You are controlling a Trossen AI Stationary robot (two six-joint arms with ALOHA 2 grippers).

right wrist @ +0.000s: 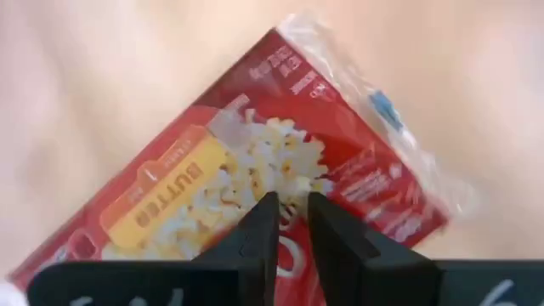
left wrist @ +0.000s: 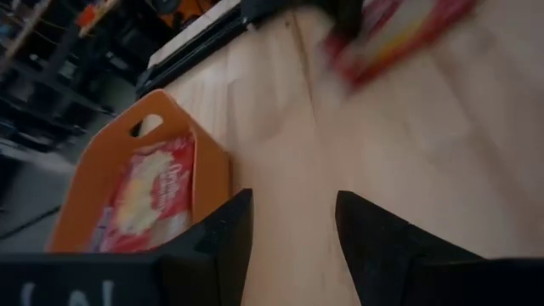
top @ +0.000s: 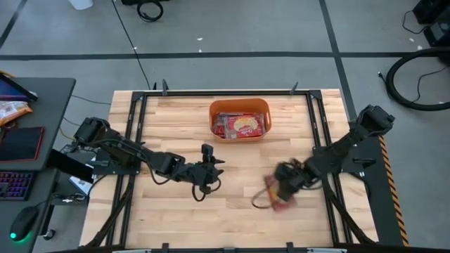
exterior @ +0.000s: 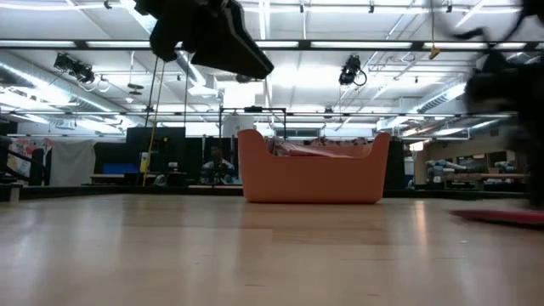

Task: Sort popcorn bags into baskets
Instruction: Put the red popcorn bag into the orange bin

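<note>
The orange basket (top: 239, 103) stands at the table's far middle, with several red popcorn bags (top: 239, 126) lying flat inside; their tops show over its rim in the low view (exterior: 314, 149). One more popcorn bag (top: 275, 199), picture face up, is at the near right under my right gripper (top: 283, 186), whose fingers are almost shut (right wrist: 291, 200). My left gripper (top: 209, 169) hovers open above the table's middle, near of the basket (left wrist: 212, 161), and touches nothing (left wrist: 293, 200). My right gripper comes from above, pointing down, at the picture face of the popcorn bag, about its middle (right wrist: 255, 191). The fingers stand almost together there, seemingly pinching the wrap. In the low view the bag (exterior: 497, 217) stays low and flat at table height.
Bare wood lies between the basket and the near edge. A black frame rail (top: 316, 140) runs along the table's right side, close to the right arm. To the left stands a desk with a keyboard (top: 14, 184) and a mouse.
</note>
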